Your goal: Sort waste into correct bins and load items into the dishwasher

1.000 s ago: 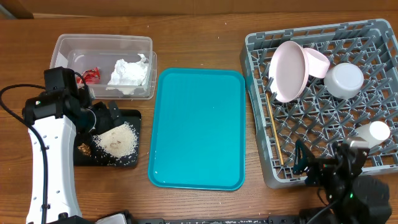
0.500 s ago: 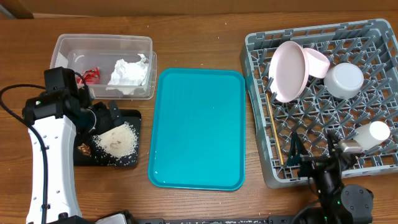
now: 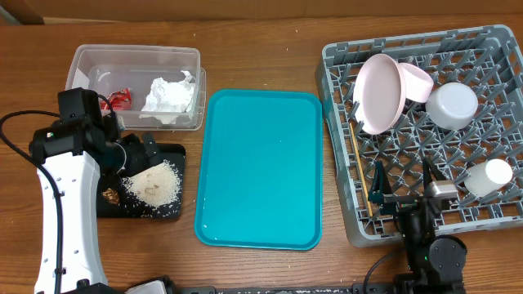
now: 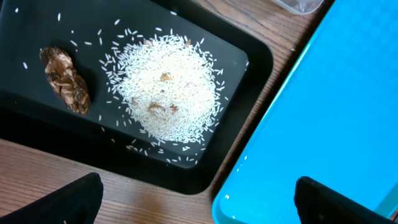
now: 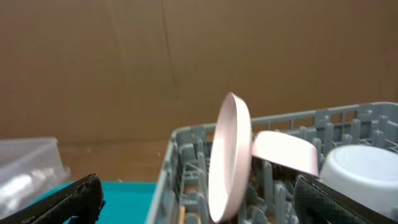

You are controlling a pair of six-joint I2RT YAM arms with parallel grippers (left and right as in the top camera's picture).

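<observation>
The grey dish rack (image 3: 343,208) at the right holds the upright pink plate (image 3: 378,92), a pink bowl (image 3: 415,79), a grey-white bowl (image 3: 452,105), a white cup (image 3: 489,175) and chopsticks (image 3: 360,171). The plate (image 5: 229,158) and both bowls also show in the right wrist view. The clear tub (image 3: 139,57) holds the red wrapper (image 3: 121,99) and napkin (image 3: 170,95). The black tray (image 3: 170,153) holds rice (image 4: 168,93) and a brown lump (image 4: 65,79). My left gripper (image 4: 199,202) is open and empty over the black tray. My right gripper (image 3: 402,184) is open and empty at the rack's front edge.
A teal serving tray (image 3: 261,167) lies between the black tray and the rack. A few rice grains lie scattered across the black tray. A brown cardboard wall (image 5: 186,56) stands behind the table.
My right gripper has tilted up and come down at the rack's front edge, staying open. The left arm has not moved.
</observation>
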